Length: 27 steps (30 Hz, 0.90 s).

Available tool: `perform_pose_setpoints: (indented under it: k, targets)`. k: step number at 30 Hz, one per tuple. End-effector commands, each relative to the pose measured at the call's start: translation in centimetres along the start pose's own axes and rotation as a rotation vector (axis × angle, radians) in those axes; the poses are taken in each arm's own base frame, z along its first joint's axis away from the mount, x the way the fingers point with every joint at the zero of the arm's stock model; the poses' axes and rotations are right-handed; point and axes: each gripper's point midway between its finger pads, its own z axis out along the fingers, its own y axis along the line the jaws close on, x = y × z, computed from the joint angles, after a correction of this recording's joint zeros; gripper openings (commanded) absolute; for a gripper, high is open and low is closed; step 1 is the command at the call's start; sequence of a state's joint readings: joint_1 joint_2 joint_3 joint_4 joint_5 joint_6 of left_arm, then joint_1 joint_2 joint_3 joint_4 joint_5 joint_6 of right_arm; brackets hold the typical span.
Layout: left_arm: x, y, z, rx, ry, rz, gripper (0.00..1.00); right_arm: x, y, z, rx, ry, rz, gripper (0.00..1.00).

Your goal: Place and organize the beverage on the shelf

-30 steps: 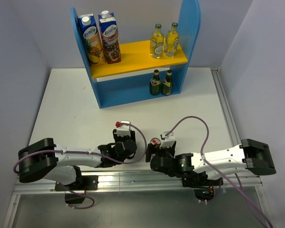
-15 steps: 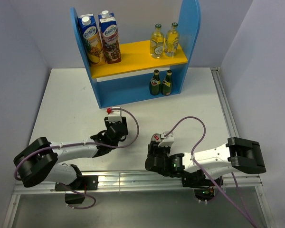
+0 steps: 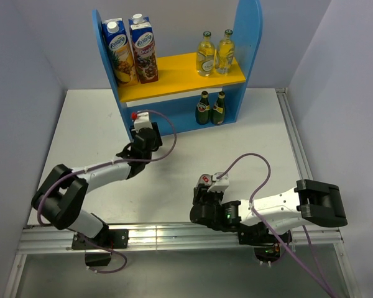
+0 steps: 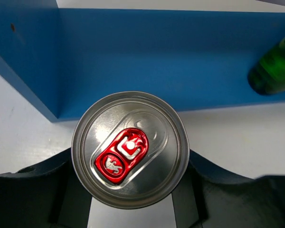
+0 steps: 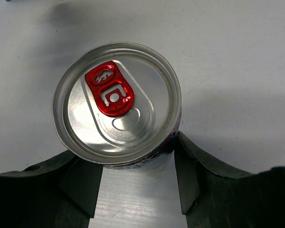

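Observation:
My left gripper is shut on a silver can with a red tab, held upright just in front of the lower left bay of the blue shelf. The shelf's bottom board spans the upper part of the left wrist view. My right gripper is shut on a second can, which stands on the table near the arm bases. Two yellowish bottles stand on the yellow upper board. Two green bottles stand below them on the right, one showing as a green bottle in the left wrist view.
Two tall juice cartons stand at the left end of the yellow board. A metal rail runs along the table's near edge. The left side panel is close beside my left gripper.
My left arm carried its can away from the near edge up to the shelf's lower left bay. My right gripper closed around the second can and shifted slightly left.

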<state>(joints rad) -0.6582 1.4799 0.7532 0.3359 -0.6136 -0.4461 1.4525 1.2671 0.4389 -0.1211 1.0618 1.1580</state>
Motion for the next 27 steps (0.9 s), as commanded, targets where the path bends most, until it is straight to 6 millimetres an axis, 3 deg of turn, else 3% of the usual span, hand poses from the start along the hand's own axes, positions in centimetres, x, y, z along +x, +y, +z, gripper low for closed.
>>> perform_pose_setpoints:
  k: [1,3,5,6,8,9,10,15,21,27]
  targets:
    - [-5.2,-2.1,2.0,0.050,-0.113,-0.062,0.00,2.5,-1.2,-0.2,0.011,0.063,0.008,0.00]
    - [-4.8,-1.2,3.7,0.020,-0.096,-0.059,0.00,2.9,-1.2,-0.4,0.005,0.067,-0.001,0.00]
    - [-5.7,-0.8,4.8,0.008,-0.112,-0.072,0.00,3.1,-1.2,-0.4,0.005,0.070,-0.008,0.00]
    - [-5.1,-0.6,5.6,-0.006,-0.097,-0.061,0.00,3.3,-1.3,-0.5,0.007,0.071,-0.014,0.00]
    - [-5.9,-0.1,6.8,-0.034,-0.110,-0.064,0.00,3.4,-1.5,-0.6,0.015,0.072,-0.024,0.00]
    - [-5.3,0.1,7.5,-0.047,-0.099,-0.054,0.00,3.6,-1.5,-0.7,0.015,0.073,-0.018,0.00]
    - [-6.0,0.4,8.1,-0.058,-0.110,-0.065,0.00,3.9,-1.7,-0.8,0.014,0.079,-0.027,0.00]
    - [-5.9,1.8,10.3,-0.115,-0.111,-0.078,0.00,4.9,-2.6,-1.1,0.017,0.089,-0.028,0.00]
    - [-5.3,3.2,11.5,-0.185,-0.126,-0.083,0.00,5.8,-2.7,-1.1,0.018,0.096,-0.038,0.00]
    - [-5.6,3.2,11.8,-0.180,-0.164,-0.096,0.00,6.3,-2.4,-1.3,0.015,0.095,-0.050,0.00]
